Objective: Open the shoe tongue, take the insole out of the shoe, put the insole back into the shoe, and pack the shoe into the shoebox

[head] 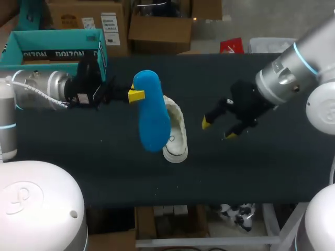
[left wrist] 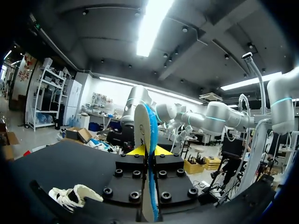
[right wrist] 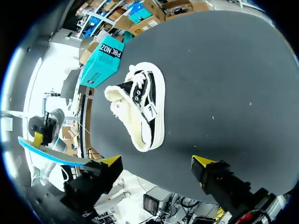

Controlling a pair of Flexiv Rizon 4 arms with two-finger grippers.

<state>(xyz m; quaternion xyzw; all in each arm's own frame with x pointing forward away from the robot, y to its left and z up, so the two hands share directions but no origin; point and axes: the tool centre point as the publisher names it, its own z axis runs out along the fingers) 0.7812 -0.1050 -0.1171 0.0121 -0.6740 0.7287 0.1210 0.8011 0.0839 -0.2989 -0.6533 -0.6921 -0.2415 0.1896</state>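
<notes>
over the table, the left hand grips the blue insole.

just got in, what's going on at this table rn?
The left gripper is shut on the blue insole, holding it out of the shoe and above it. The shoe lies on the table partly under the insole. The right gripper is open and empty over the table to the right of the shoe. The shoebox sits at the far left, with no shoe in it yet.
</notes>
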